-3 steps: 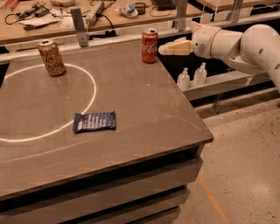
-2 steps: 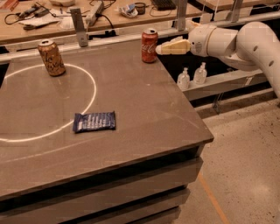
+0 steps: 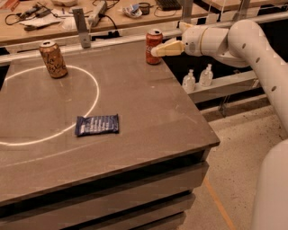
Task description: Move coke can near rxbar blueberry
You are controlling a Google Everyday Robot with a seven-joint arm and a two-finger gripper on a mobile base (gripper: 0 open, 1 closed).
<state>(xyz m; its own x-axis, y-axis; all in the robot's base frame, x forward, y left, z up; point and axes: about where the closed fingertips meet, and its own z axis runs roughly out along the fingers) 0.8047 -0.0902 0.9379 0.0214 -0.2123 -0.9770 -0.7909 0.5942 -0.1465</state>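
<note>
The red coke can (image 3: 153, 46) stands upright at the far right edge of the brown table (image 3: 135, 117). My gripper (image 3: 158, 50) reaches in from the right on a white arm, its pale fingertips right at the can's right side. The dark blue rxbar blueberry (image 3: 97, 125) lies flat near the table's middle, well in front and left of the can, on a white ring drawn on the table.
A tan patterned can (image 3: 53, 59) stands at the far left on the ring's far edge. Two small clear bottles (image 3: 197, 78) sit on a shelf right of the table. A cluttered workbench (image 3: 90, 13) runs behind.
My gripper has moved left, from a short way right of the coke can to right against its side. The can, bar and tan can stay put.
</note>
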